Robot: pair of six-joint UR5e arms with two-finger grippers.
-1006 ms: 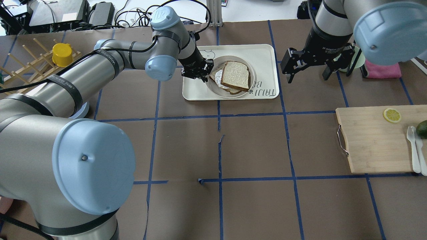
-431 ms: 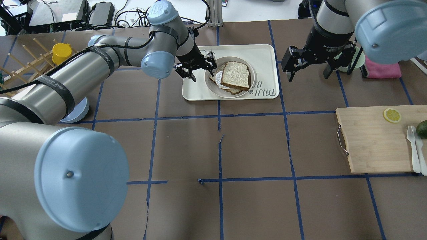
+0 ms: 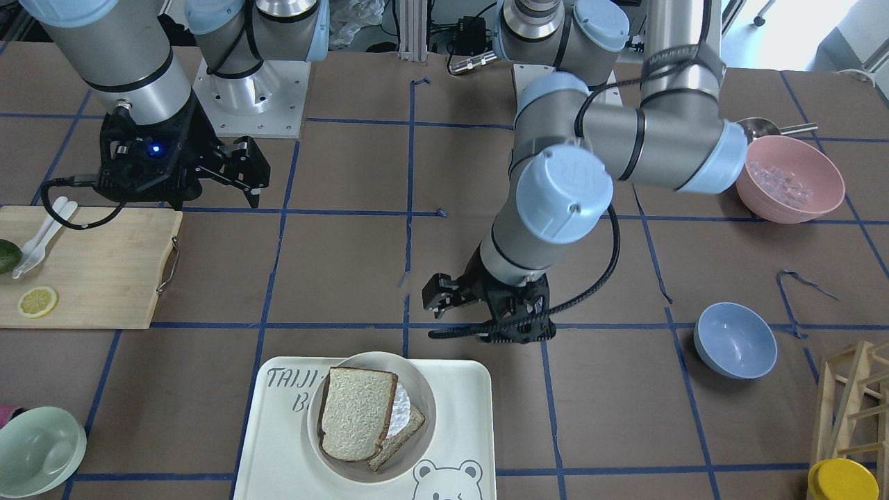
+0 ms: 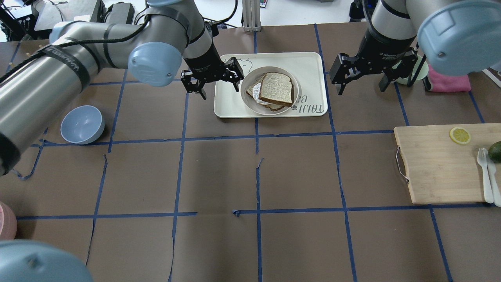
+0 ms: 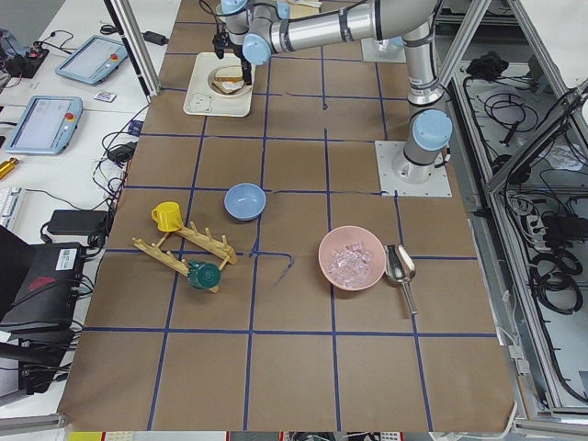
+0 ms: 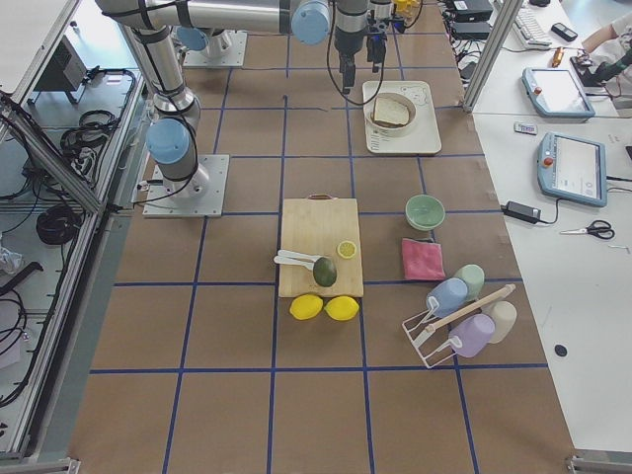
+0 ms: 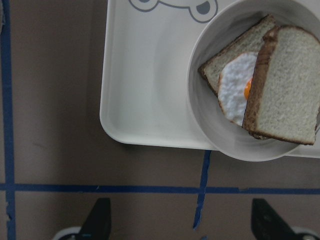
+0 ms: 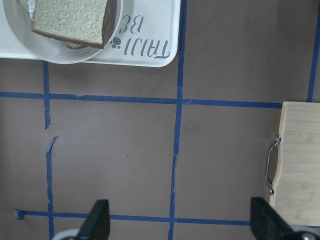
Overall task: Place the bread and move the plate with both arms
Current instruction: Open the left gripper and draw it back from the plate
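The bread [image 4: 276,88] lies on top of a slice with a fried egg [image 7: 235,87] in the round cream plate [image 4: 245,96]. The plate stands on the bear-print tray [image 4: 231,103]. My left gripper [image 4: 213,80] is open and empty, raised over the tray's left edge, just left of the plate. Its wrist view shows the bread [image 7: 285,90] and the plate's rim [image 7: 200,115] beyond the spread fingertips. My right gripper [image 4: 362,80] is open and empty, above the table to the right of the tray. Its wrist view shows the bread [image 8: 70,17] at the top left.
A blue bowl [image 4: 82,124] sits at the left. A wooden cutting board [image 4: 438,168] with a lemon slice, an avocado and white cutlery lies at the right. A green bowl [image 3: 38,448], a pink bowl [image 3: 788,177] and a wooden rack [image 3: 854,396] stand near the table's edges.
My left gripper has drawn back to the left from the plate's edge and its fingers now stand wide apart. The bread stays on the plate. The right gripper has hardly moved.
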